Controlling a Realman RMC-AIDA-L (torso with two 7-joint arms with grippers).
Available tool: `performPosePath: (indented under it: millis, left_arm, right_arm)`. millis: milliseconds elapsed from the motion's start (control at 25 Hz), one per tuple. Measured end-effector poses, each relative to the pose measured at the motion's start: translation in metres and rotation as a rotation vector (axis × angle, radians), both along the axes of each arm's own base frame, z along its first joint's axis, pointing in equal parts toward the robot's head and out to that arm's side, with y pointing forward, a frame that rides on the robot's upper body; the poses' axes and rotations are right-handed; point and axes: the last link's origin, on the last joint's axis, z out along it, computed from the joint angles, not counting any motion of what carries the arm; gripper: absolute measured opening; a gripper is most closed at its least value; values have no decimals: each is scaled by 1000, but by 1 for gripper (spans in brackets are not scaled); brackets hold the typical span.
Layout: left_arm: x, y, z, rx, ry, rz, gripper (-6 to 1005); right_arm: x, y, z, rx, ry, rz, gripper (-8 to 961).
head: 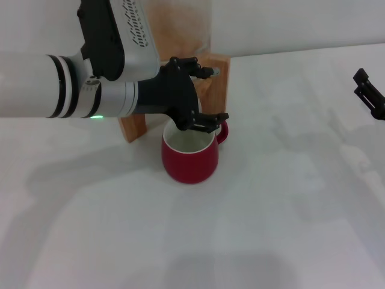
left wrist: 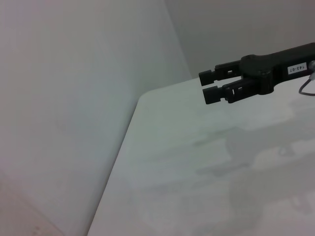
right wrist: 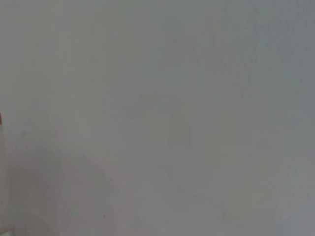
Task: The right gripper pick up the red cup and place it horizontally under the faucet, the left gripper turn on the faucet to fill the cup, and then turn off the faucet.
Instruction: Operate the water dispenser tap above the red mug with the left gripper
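The white worktop [head: 283,229] fills most of the frame. My left arm reaches in from the upper left. The wooden stand [head: 213,75] with its glass dispenser [head: 180,27] sits at top centre. Just below it, the red cup [head: 189,159] stands upright, mouth up, handle toward the right. My left tool [head: 207,96] hovers over the cup's rim, fingers spread open. My right tool [head: 368,93] waits at the right edge, fingers close together with a narrow gap.
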Motion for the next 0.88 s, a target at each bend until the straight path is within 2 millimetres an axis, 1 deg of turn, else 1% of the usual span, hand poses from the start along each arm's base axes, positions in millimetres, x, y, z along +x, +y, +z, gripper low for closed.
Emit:
performPosePath:
  millis: [880]
  left_arm:
    - [-1,3,0,27,14,-4,875]
  right_arm:
    - [0,-1,0,0,0,1,845]
